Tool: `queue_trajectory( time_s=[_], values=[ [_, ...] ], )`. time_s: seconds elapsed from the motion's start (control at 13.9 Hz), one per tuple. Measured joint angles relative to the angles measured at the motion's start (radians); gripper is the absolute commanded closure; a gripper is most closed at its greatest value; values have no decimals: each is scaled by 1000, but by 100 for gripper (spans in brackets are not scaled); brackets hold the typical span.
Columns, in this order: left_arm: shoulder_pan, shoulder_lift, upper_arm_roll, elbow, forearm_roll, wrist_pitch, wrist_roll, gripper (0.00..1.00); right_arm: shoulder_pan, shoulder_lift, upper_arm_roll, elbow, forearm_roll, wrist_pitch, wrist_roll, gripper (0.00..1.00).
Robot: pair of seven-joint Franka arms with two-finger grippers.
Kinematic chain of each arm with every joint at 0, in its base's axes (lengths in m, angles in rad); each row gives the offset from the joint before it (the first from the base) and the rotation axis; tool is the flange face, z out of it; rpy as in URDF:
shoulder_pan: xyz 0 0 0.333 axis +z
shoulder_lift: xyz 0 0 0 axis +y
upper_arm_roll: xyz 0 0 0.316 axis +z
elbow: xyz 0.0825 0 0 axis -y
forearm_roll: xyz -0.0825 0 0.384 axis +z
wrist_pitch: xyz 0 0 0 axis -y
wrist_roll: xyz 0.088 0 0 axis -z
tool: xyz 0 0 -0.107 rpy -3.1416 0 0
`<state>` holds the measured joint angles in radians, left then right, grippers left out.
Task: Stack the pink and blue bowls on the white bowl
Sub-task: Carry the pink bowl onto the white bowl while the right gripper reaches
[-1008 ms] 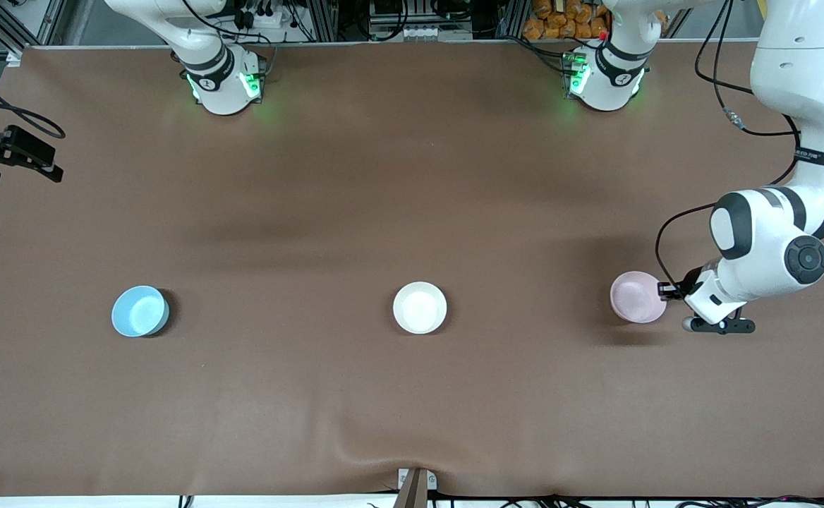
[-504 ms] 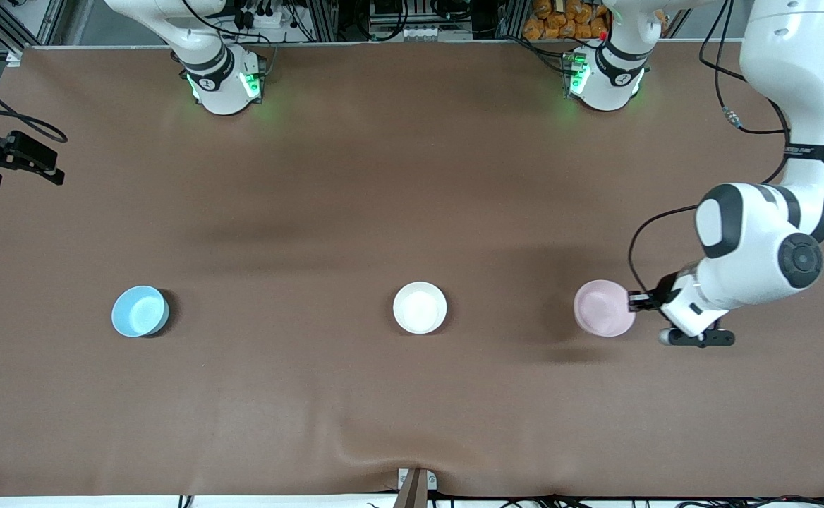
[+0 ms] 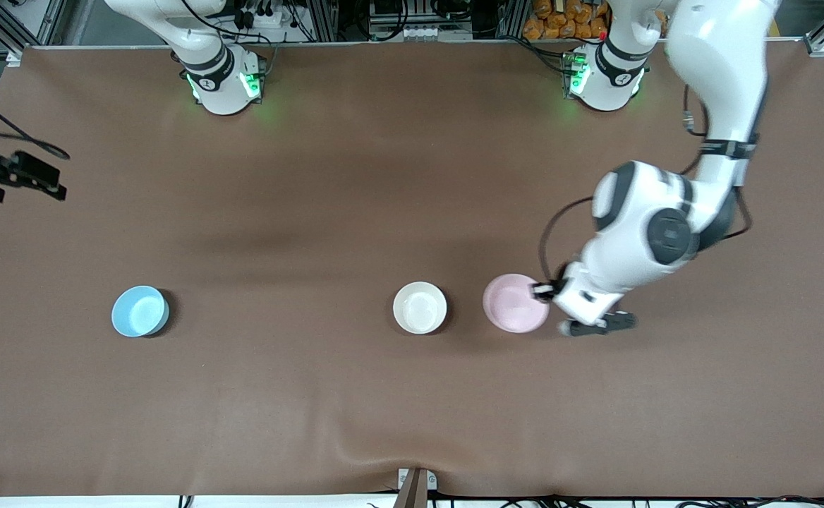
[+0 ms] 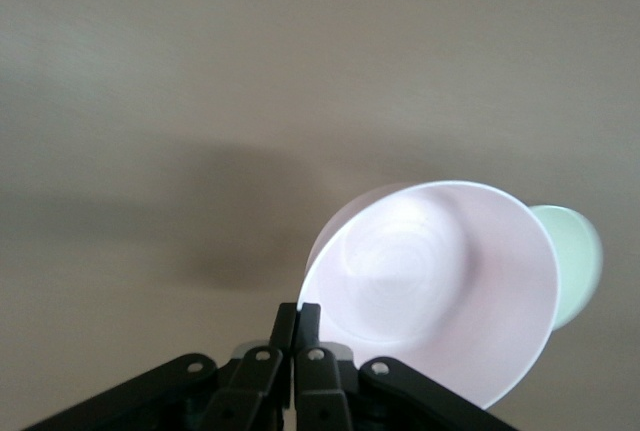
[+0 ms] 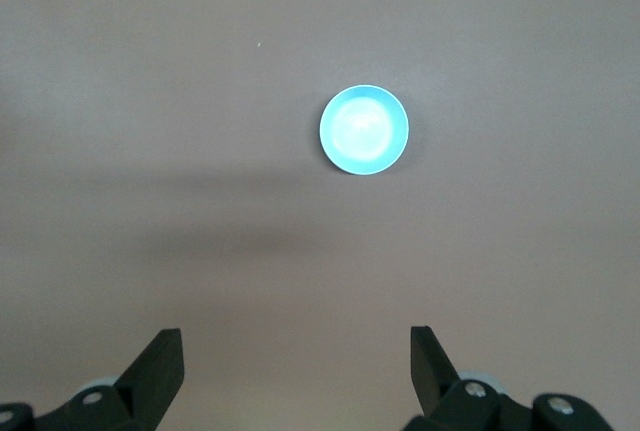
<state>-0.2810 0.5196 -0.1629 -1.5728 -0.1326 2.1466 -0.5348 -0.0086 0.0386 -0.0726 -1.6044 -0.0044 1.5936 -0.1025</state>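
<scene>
From the front: left gripper (image 3: 544,291) pinching the rim of the pink bowl (image 3: 515,303), lifted for stacking, just beside the white bowl (image 3: 420,307) mid-table; left wrist: fingers (image 4: 297,323) pressed on that rim; right wrist: right gripper (image 5: 295,359) spread, waiting high over the blue bowl (image 5: 364,129).

Pink bowl (image 3: 514,303), white bowl (image 3: 420,307), blue bowl (image 3: 140,311): all glossy, smooth, glazed-looking. Table cover (image 3: 384,402): matt brown sheet, w/ a slight wrinkle at the camera edge. Arm shells: glossy white plastic w/ black joints. Left gripper (image 4: 296,316) fingers: matt black.
</scene>
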Motion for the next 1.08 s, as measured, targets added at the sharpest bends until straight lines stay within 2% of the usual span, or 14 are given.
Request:
queue_trajectory(
  time_s=[0.29, 0.5, 0.79, 1.08],
  values=[
    [-106, 105, 2, 119, 0, 1, -150, 100, -30, 105, -6, -1, -3, 44, 0, 0],
    [-156, 169, 3, 175, 0, 14, -199, 100, -48, 163, -7, -3, -3, 112, -1, 0],
    [-203, 223, 4, 185, 0, 56, -216, 100, -68, 234, -8, -65, -4, 253, -1, 0],
    [-204, 243, 8, 186, 0, 82, -216, 100, -109, 340, -10, -117, -5, 405, -16, 0]
  ],
)
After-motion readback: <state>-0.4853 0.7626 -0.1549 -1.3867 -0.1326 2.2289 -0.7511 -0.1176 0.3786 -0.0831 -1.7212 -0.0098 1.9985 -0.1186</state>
